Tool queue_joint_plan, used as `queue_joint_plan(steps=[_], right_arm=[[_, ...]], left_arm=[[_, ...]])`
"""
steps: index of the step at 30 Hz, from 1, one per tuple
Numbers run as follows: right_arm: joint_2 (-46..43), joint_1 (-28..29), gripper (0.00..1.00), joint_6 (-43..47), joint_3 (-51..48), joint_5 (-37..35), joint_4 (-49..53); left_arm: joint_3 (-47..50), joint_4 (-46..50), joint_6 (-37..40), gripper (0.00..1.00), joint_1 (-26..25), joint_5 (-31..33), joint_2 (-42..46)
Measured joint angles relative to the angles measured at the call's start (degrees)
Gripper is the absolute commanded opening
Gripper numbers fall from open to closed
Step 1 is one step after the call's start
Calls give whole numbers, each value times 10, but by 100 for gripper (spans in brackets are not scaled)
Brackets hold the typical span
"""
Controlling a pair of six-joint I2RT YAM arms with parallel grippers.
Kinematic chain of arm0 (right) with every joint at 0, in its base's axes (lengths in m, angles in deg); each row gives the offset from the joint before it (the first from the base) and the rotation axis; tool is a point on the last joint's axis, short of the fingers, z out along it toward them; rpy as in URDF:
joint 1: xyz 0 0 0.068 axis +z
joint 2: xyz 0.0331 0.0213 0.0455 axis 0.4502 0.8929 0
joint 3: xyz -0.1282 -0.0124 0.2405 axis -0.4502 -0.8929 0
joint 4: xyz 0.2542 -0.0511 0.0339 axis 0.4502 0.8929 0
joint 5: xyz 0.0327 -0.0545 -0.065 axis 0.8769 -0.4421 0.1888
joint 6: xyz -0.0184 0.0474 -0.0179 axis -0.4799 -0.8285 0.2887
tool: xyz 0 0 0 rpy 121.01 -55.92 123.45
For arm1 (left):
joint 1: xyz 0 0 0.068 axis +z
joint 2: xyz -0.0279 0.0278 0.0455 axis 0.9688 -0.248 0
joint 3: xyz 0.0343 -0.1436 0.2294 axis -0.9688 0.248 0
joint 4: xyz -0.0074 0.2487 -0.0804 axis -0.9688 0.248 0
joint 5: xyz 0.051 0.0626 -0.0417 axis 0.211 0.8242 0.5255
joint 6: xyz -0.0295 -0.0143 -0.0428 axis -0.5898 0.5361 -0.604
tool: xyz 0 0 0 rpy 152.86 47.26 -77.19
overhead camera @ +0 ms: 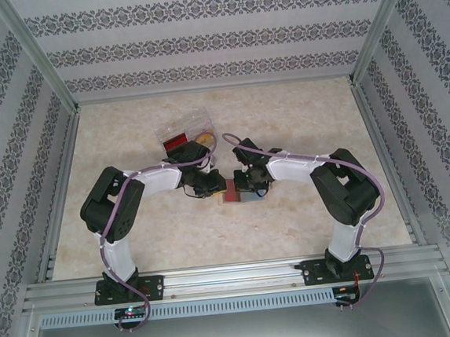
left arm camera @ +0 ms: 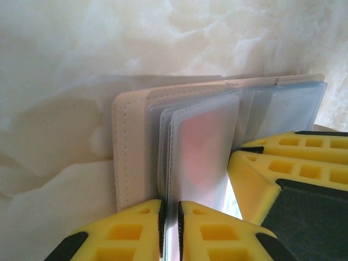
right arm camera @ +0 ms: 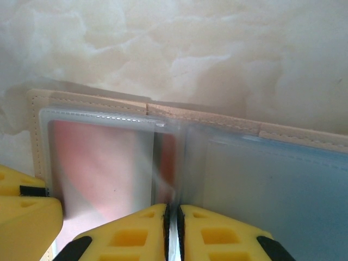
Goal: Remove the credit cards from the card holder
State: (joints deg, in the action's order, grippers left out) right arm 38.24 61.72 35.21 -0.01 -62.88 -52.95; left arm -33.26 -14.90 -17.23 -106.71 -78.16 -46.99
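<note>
The card holder (overhead camera: 239,196) lies open on the table between my two grippers. It has a beige stitched cover (left arm camera: 130,152) and clear plastic sleeves. A reddish credit card (left arm camera: 204,152) shows blurred through a sleeve, on the left panel (right arm camera: 92,157) in the right wrist view. The right panel (right arm camera: 283,190) looks blue-grey. My left gripper (left arm camera: 169,209) is part open around the near edge of one sleeve leaf. My right gripper (right arm camera: 173,212) is shut on a clear leaf standing up at the holder's fold. The two grippers (overhead camera: 211,187) (overhead camera: 246,184) almost touch over the holder.
A clear plastic compartmented box (overhead camera: 186,134) with red and yellow contents sits just behind the left gripper. The marbled table (overhead camera: 308,122) is ringed by a metal frame and patterned walls. The right gripper's yellow fingers (left arm camera: 293,163) crowd the left wrist view.
</note>
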Motion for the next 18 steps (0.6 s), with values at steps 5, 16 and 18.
queue_joint_plan(steps=[5, 16, 18], right_arm=[[-2, -4, 17, 0, -2, 9, -3], [-11, -11, 18, 0, -18, 31, -24], [-14, -12, 21, 0, -21, 32, -27]], left_arm=[[8, -20, -3, 22, 0, -21, 12], [8, -45, -9, 11, -1, -47, 13], [6, -35, -6, 8, -1, -40, 13]])
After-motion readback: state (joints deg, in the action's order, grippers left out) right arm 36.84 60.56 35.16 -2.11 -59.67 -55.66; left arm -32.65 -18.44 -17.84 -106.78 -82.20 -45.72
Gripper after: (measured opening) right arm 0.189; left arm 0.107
